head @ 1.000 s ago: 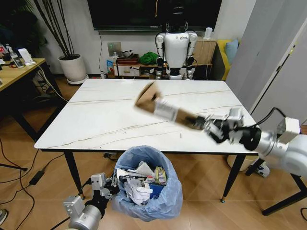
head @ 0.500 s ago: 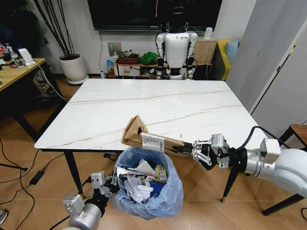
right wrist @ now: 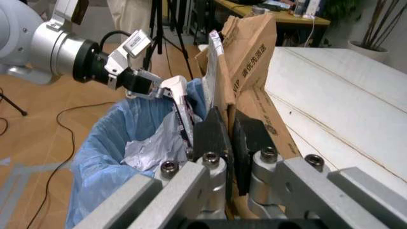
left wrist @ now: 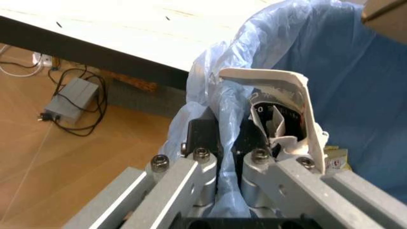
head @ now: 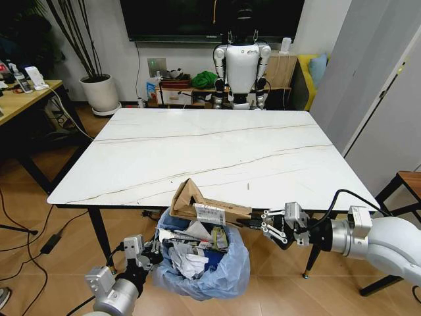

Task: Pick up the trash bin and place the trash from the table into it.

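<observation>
Trash bin (head: 202, 263), lined in light blue plastic and heaped with litter, sits just off the near edge of the table (head: 131, 158). My left pincer (head: 146, 253) is clenched on its rim at the left. My right pincer (head: 266, 224) grips the brown paper bag (head: 204, 205), which lies tilted over the bin's mouth, its wide end to the left.
</observation>
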